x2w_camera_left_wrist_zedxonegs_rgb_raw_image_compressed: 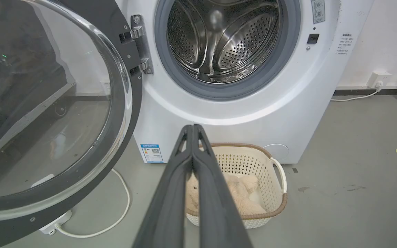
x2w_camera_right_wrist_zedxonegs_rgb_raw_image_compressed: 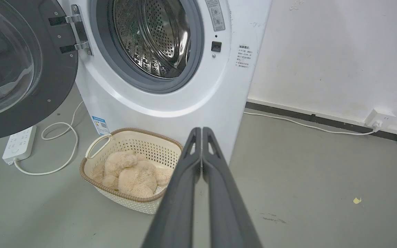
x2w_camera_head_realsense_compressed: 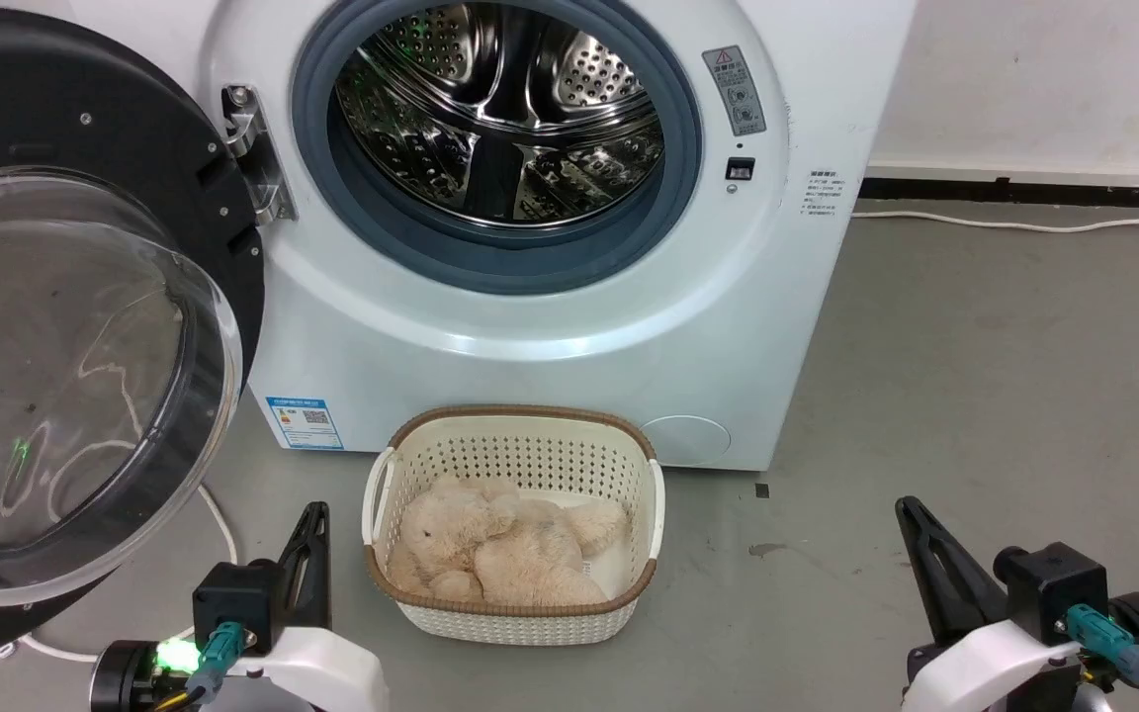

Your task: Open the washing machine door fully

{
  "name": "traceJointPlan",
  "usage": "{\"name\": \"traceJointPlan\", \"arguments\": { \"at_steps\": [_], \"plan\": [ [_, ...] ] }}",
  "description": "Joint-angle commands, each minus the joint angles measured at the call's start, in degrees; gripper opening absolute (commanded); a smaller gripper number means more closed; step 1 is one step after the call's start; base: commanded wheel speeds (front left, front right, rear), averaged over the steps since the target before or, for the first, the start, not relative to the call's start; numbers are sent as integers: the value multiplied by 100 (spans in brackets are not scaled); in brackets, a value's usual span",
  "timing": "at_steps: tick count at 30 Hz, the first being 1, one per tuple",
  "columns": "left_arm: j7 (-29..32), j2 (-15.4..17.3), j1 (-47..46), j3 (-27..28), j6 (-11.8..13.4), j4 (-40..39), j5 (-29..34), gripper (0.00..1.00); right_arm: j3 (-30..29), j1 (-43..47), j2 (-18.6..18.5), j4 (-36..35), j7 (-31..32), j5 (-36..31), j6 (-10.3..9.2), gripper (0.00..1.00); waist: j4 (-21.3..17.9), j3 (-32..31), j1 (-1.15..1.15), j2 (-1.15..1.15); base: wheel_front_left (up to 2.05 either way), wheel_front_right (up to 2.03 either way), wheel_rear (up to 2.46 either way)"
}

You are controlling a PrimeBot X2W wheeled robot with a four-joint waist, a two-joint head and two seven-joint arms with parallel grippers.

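Observation:
The white washing machine (x2w_camera_head_realsense_compressed: pixel 550 336) stands ahead with its steel drum (x2w_camera_head_realsense_compressed: pixel 500 109) exposed inside the grey gasket. Its door (x2w_camera_head_realsense_compressed: pixel 65 326), black-rimmed with a bulging clear bowl, hangs swung wide to the left on its hinge (x2w_camera_head_realsense_compressed: pixel 255 153). The door (x2w_camera_left_wrist_zedxonegs_rgb_raw_image_compressed: pixel 47 113) also shows at the left of the left wrist view, and its rim (x2w_camera_right_wrist_zedxonegs_rgb_raw_image_compressed: pixel 22 69) at the upper left of the right wrist view. My left gripper (x2w_camera_head_realsense_compressed: pixel 314 514) rests low at the lower left, fingers shut, holding nothing. At the lower right my right gripper (x2w_camera_head_realsense_compressed: pixel 908 509) is shut and empty. Both stay apart from the door.
A cream perforated basket (x2w_camera_head_realsense_compressed: pixel 515 435) holding a beige plush toy (x2w_camera_head_realsense_compressed: pixel 500 554) sits on the grey floor in front of the washer. A white power strip (x2w_camera_right_wrist_zedxonegs_rgb_raw_image_compressed: pixel 19 144) and cord (x2w_camera_right_wrist_zedxonegs_rgb_raw_image_compressed: pixel 60 151) lie under the door. A wall (x2w_camera_right_wrist_zedxonegs_rgb_raw_image_compressed: pixel 339 51) rises right of the machine.

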Motion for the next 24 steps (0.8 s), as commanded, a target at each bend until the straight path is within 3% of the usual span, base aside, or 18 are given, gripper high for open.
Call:
{"name": "traceJointPlan", "arguments": {
  "at_steps": [1, 24],
  "plan": [
    [2, -3, -87, 10, -31, -21, 17, 0, -1, -67, 6, -27, 4, -44, 3, 0, 0, 0, 0, 0, 0, 0, 0],
    [2, -3, -87, 10, -31, -21, 17, 0, -1, -67, 6, -27, 4, -44, 3, 0, 0, 0, 0, 0, 0, 0, 0]
  ]
}}
